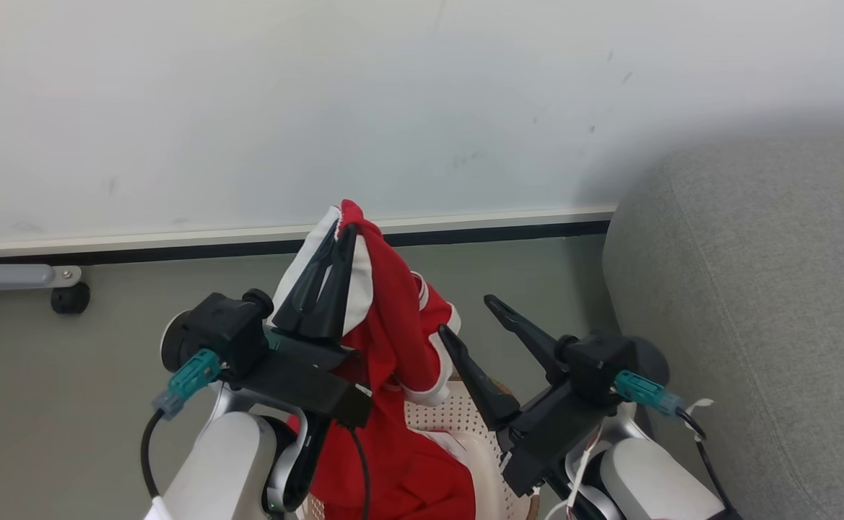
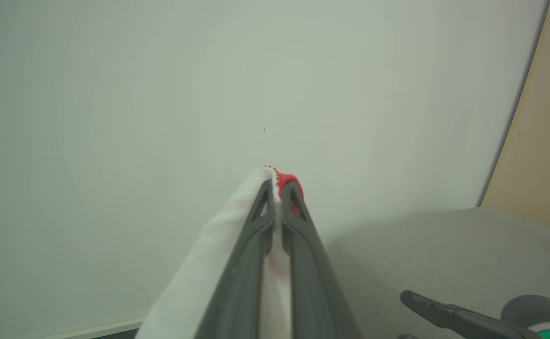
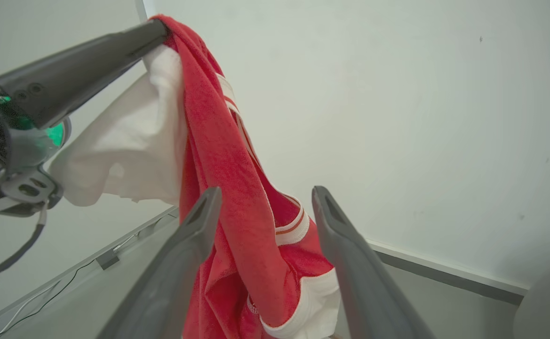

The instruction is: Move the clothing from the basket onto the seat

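Note:
My left gripper (image 1: 336, 235) is shut on a red and white piece of clothing (image 1: 393, 325) and holds it up above the basket (image 1: 458, 417). The garment hangs down from the fingertips into the cream perforated basket at the bottom of the head view. In the left wrist view the left gripper (image 2: 277, 186) pinches the clothing (image 2: 199, 282) at its white and red edge. My right gripper (image 1: 467, 316) stands open just right of the hanging cloth. The right wrist view has the right gripper (image 3: 266, 192) open, with the clothing (image 3: 223, 155) hanging behind its fingers. The grey seat (image 1: 754, 289) lies to the right.
A pale wall with a white and black baseboard (image 1: 465, 227) runs behind the grey floor. A metal leg with a black caster (image 1: 70, 297) stands at the far left. A beige panel (image 2: 538, 141) borders the wall beyond the seat (image 2: 444, 254).

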Tool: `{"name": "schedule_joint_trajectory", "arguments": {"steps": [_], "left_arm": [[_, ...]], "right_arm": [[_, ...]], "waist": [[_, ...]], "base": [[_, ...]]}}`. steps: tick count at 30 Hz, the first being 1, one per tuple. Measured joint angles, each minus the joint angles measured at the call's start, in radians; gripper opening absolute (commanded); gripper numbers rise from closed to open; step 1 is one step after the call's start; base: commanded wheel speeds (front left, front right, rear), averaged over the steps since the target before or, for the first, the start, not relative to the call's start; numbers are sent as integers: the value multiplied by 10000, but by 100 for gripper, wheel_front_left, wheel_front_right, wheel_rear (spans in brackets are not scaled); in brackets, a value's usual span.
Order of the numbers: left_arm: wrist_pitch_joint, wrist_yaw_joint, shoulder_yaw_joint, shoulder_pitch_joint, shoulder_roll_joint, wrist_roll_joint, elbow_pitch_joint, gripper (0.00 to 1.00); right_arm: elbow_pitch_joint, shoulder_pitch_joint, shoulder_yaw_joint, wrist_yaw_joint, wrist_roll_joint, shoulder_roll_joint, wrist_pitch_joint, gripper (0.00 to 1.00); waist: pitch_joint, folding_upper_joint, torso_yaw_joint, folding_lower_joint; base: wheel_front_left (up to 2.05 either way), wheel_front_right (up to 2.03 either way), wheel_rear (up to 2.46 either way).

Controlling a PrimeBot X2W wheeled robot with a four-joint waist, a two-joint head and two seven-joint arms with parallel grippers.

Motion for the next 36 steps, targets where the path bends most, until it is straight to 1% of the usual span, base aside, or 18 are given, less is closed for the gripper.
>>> {"name": "schedule_joint_trajectory", "arguments": {"steps": [1,4,6,14,19,20,21,22,26,31,36], "left_arm": [[13,0,-40,0,-4,61,-44,0],[79,-8,-196,6,-4,88,-215,0],[84,-6,-224,18,-17,88,-372,0],[221,-10,-539,151,-27,121,-803,0],[295,-67,-660,252,-33,132,-951,0],[295,-84,-679,252,-35,132,-986,0],[316,-86,-706,252,-35,132,-1007,0],[349,-86,-744,252,-36,130,-1026,0],[395,-86,-849,252,-50,130,-1097,0],[443,-86,-869,253,-61,130,-1133,0],[531,-98,-884,257,-48,127,-1181,0]], "right_arm": [[98,-101,67,52,-4,21,44,100],[351,-387,228,67,-6,113,77,100],[594,-621,385,155,-6,157,81,100],[1540,-1389,769,259,33,224,109,100],[1889,-1658,1087,326,184,251,102,100],[2019,-1733,1175,337,184,259,94,77],[2104,-1799,1216,343,198,265,84,15],[2167,-1843,1246,368,251,265,61,0],[2418,-2001,1407,382,389,267,-29,0],[2449,-2177,1810,384,813,267,-209,0],[2522,-2220,1910,382,1058,267,-454,0]], "waist": [[3,0,33,0],[18,0,134,0],[36,0,185,0],[70,0,306,0],[82,0,363,0],[84,1,374,0],[85,0,383,0],[84,0,392,0],[83,0,423,0],[84,0,437,0],[87,0,411,0]], "base": [[0,0,0],[0,0,0],[0,0,0],[0,0,0],[0,0,0],[0,0,0],[0,0,0],[0,0,0],[0,0,0],[0,0,0],[0,0,0]]}}
